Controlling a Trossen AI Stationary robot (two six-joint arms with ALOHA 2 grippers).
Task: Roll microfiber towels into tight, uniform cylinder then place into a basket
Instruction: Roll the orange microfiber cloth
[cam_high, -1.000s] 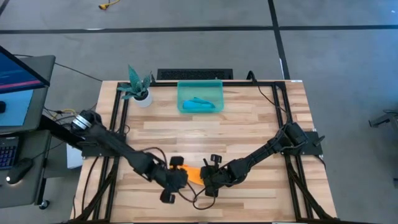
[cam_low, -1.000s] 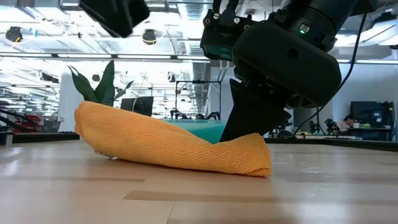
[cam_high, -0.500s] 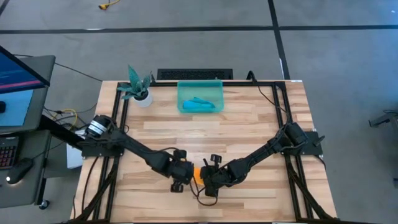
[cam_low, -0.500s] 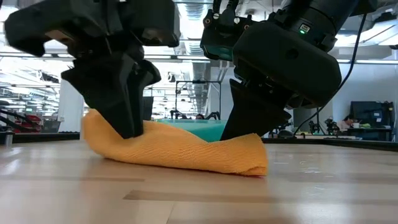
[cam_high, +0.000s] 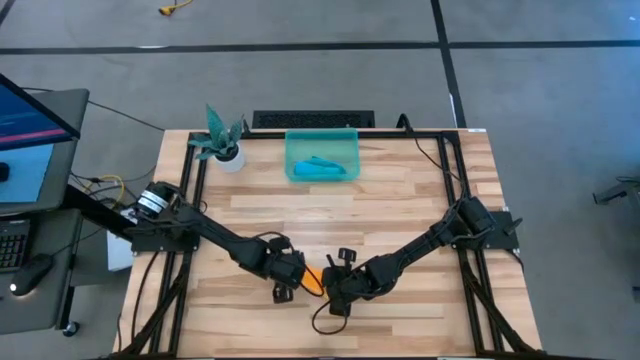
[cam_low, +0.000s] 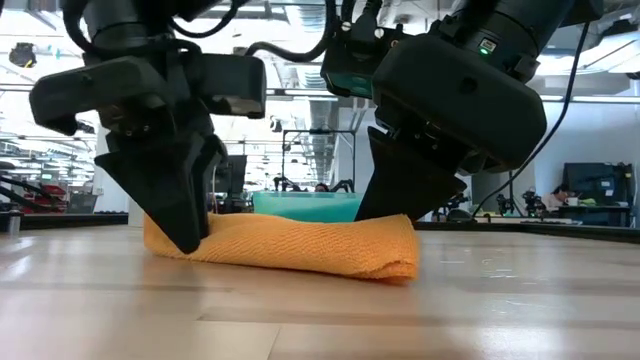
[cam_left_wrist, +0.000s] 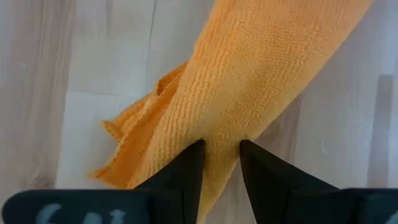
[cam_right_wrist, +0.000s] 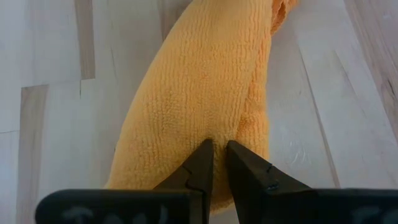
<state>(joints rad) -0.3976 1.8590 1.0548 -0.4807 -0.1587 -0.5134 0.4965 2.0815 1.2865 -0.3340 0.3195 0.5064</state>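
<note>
High view shows both arms meeting at the near middle of the butcher-block table (cam_high: 400, 215), with the rolled orange-yellow microfiber towel (cam_high: 313, 279) lying between them. Low view shows that towel (cam_low: 300, 245) as a rough roll flat on the wood, the left hand (cam_low: 185, 235) pressing down on one end and the right hand (cam_low: 395, 205) on the other. Left wrist view shows the left hand (cam_left_wrist: 221, 152) resting at the orange cloth (cam_left_wrist: 249, 81), its dark fingers (cam_left_wrist: 183, 171) part open with a gap between the tips; a loose corner sticks out to the side of the roll. Right wrist view shows the right hand (cam_right_wrist: 219, 155) clamped on the towel (cam_right_wrist: 193, 106), fingers nearly touching and biting into the pile.

At the far edge of the table the teal-green basket (cam_high: 322, 135) holds the teal-blue towel (cam_high: 322, 166), already rolled. A white pot with a teal plant (cam_high: 222, 140) stands just beside the basket's left. A monitor (cam_high: 30, 110) sits left of the table. No brand, label or writing is readable anywhere
</note>
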